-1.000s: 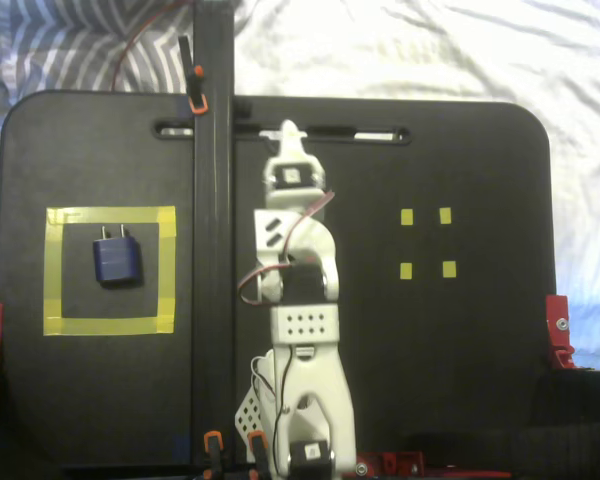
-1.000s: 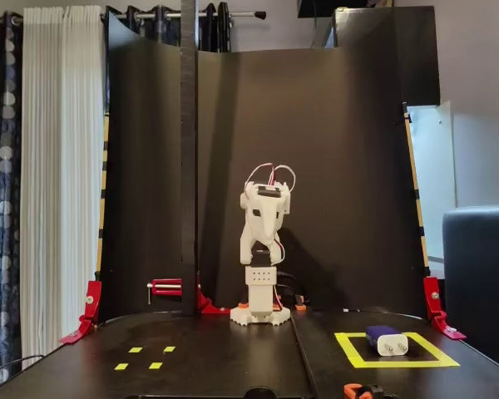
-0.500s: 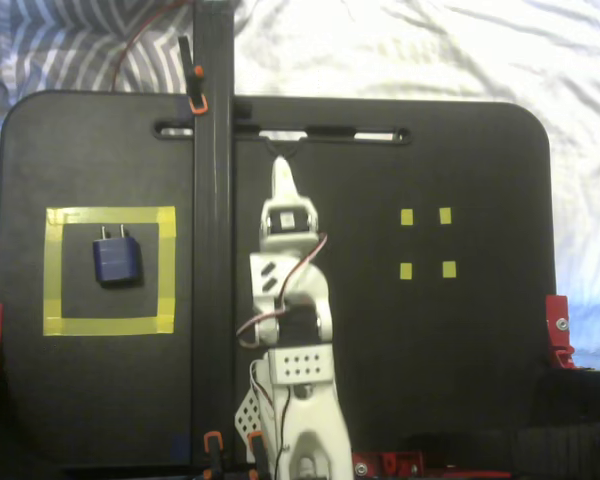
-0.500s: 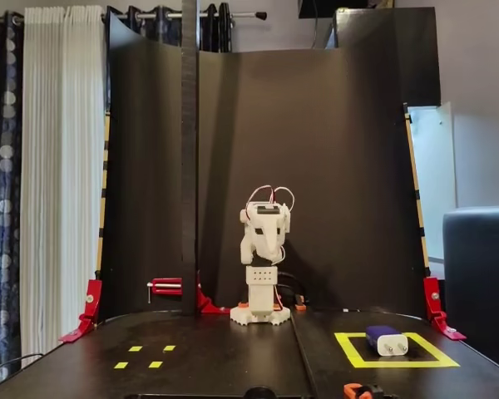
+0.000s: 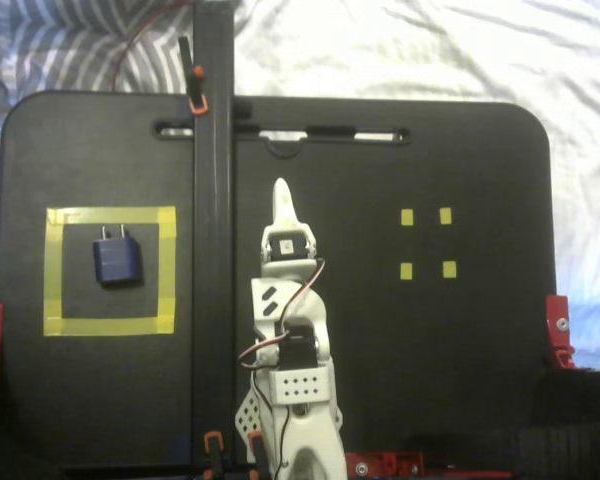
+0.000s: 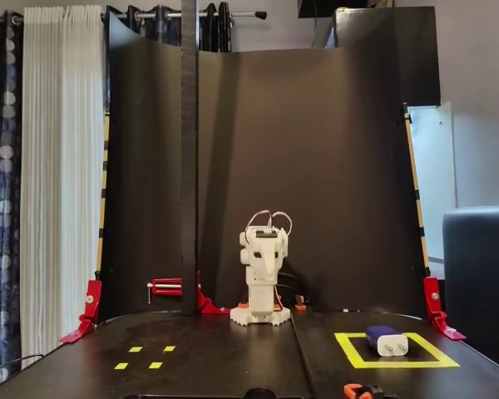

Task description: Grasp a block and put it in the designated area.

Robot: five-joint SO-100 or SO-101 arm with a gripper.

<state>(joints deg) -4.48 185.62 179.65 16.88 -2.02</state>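
The block (image 5: pixel 115 259) is dark navy with two thin prongs and lies flat inside the designated area (image 5: pixel 110 216), a square of wide yellow tape at the left of the black board. The front fixed view shows the block (image 6: pixel 386 341) within the same tape square (image 6: pixel 350 350) at the right. My white arm is folded back over its base at the board's middle. My gripper (image 5: pixel 280 198) points toward the far edge, well away from the block, shut and holding nothing. From the front, the gripper (image 6: pixel 266 268) hangs low over the base.
Four tiny yellow tape squares (image 5: pixel 407 217) sit on the right of the board, seen at the left in the front view (image 6: pixel 135 349). A flat black bar lies between the arm and the tape square. Red clamps (image 5: pixel 558 328) grip the board's edges.
The arm has drawn back and folded lower toward its base, pulling the gripper tip away from the far slot. The block has stayed put in the tape square.
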